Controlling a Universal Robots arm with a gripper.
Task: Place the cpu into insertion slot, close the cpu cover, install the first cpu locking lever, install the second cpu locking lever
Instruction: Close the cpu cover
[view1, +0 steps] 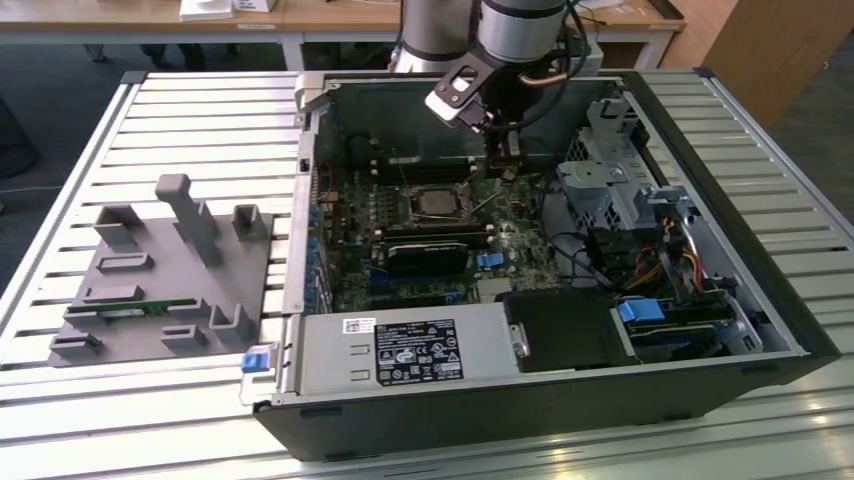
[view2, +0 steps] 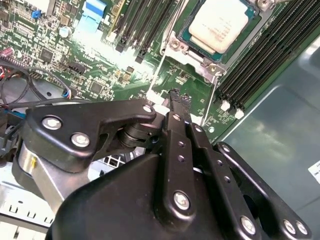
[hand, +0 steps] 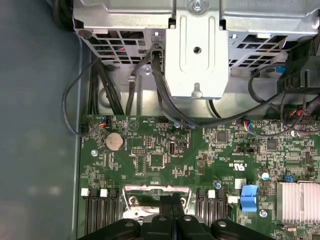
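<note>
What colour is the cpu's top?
The cpu is pale silvery-grey; best in the second wrist view.

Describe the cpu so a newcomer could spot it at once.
Look inside the open computer case, at the green motherboard. On it sits the cpu: a flat square with a dull silvery top, framed by metal, unlike the long black slots beside it.

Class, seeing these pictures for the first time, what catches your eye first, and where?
The open computer case stands on the slatted table, with the arm reaching down into it. In the second wrist view, the silvery cpu lies seated in the green board, with the black claw, shut, close beside it.
</note>
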